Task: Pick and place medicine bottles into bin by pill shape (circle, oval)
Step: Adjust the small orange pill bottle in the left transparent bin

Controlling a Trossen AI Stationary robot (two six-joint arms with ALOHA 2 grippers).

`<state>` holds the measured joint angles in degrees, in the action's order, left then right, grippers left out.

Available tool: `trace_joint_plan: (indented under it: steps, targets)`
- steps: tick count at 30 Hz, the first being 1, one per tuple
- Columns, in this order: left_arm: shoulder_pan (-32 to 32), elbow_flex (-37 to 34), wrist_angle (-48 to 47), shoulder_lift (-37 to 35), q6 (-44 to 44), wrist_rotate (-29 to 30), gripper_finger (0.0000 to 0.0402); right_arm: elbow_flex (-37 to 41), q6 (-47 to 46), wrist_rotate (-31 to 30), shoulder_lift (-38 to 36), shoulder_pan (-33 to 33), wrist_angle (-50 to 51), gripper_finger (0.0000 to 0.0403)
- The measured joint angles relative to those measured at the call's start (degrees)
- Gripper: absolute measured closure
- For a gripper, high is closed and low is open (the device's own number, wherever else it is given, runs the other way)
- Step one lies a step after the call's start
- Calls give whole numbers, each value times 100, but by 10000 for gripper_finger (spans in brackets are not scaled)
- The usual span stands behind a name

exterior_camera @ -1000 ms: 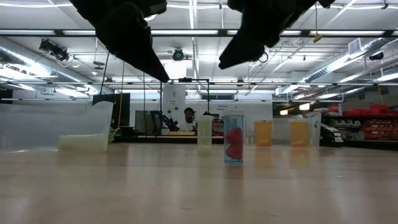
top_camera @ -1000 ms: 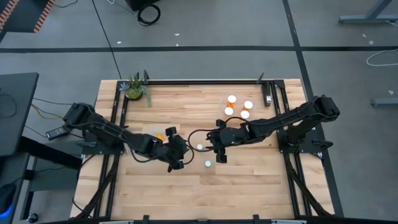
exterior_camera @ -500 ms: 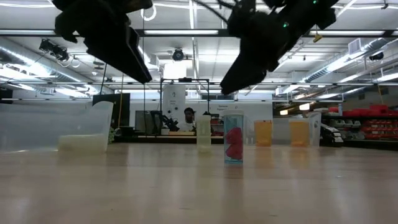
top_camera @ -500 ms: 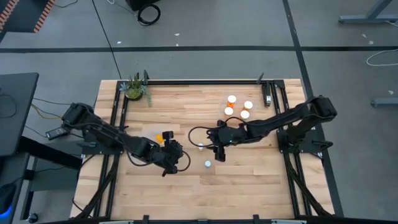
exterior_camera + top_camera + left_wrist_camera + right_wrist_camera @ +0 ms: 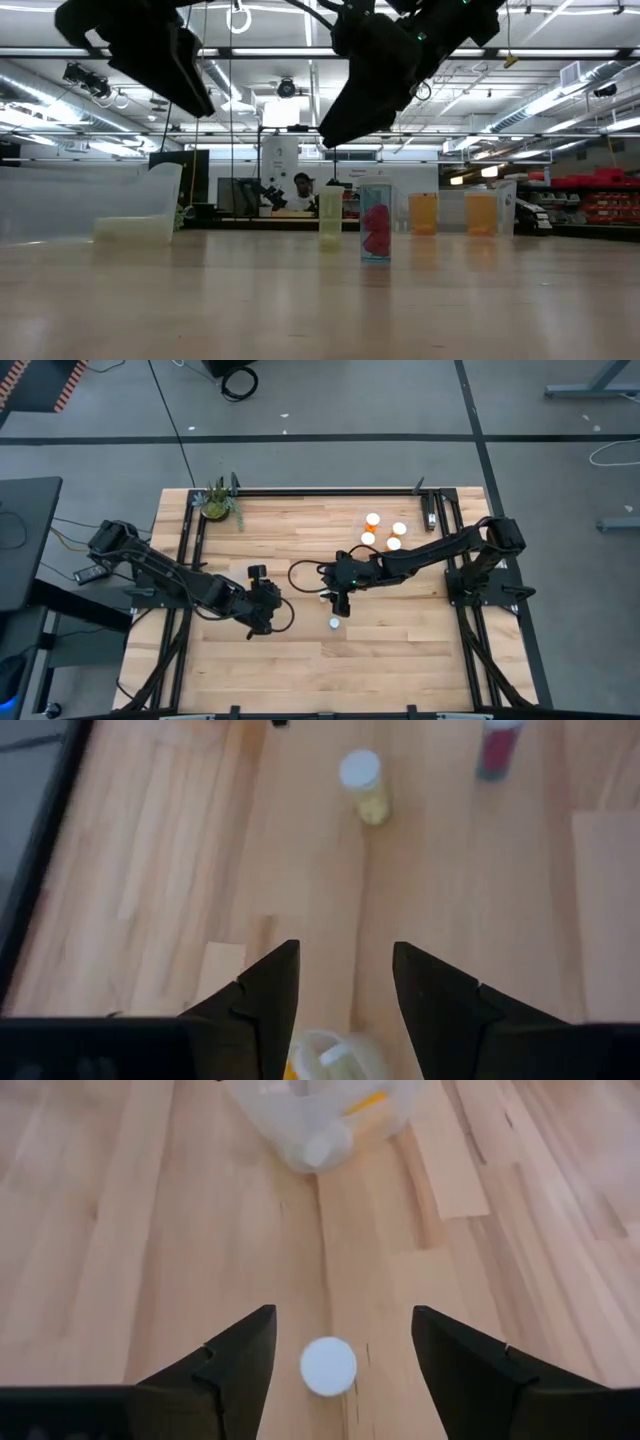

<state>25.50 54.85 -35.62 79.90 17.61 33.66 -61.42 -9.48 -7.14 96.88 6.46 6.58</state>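
Observation:
Four orange bottles with white caps (image 5: 383, 532) stand upright at the table's far right. Two small clear bottles stand upright mid-table: one with yellow pills (image 5: 362, 785) and one with red pills (image 5: 375, 222). My right gripper (image 5: 345, 1320) is open and hangs high above the table, its fingers on either side of a white cap (image 5: 328, 1366) below it. My left gripper (image 5: 345, 955) is open and empty above a clear bin (image 5: 100, 205). The bin holds bottles (image 5: 325, 1140).
A small potted plant (image 5: 216, 503) stands at the far left corner. A black cable loop (image 5: 303, 573) lies between the arms. The small bottle nearer the front edge (image 5: 334, 624) stands just in front of my right gripper. Bare wood lies along the near edge.
Both grippers have moved toward the table's left edge. My right gripper has come over the small white-capped bottle mid-table. My left gripper has drawn back from the two small bottles and is now over the clear bin.

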Motion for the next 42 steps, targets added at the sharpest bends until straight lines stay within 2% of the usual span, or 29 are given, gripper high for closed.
trace_joint_plan:
  steps: [3,6,10,15,21,26,28,32,37,42]
  targets:
    - [-26,-61,180,-1,-2,175,230,-132,71,74,-2,-11,53,161]
    - [-26,-386,527,2,-5,104,230,-218,116,84,-2,-33,60,161]
    - [-11,-654,424,-47,299,44,230,-222,156,84,-2,-37,58,161]
    - [21,-662,220,-423,754,-83,230,-213,86,84,-2,-33,63,161]
    - [-62,-660,-786,-785,1941,-136,230,-213,79,84,-2,-29,71,161]
    - [-249,-662,-1921,-774,2865,-215,230,-211,73,84,-4,-29,398,161]
    - [-410,-662,-2068,-651,2906,-424,230,-211,73,84,-4,-29,609,161]
    - [-753,-662,-2096,-372,2218,-730,230,-207,73,82,-27,-4,1019,161]
    - [-1033,-662,-2100,2,271,-739,230,-202,62,16,-264,183,1437,161]
    - [-1097,-662,-1816,329,-1230,-742,230,-202,38,-409,-729,508,1681,161]
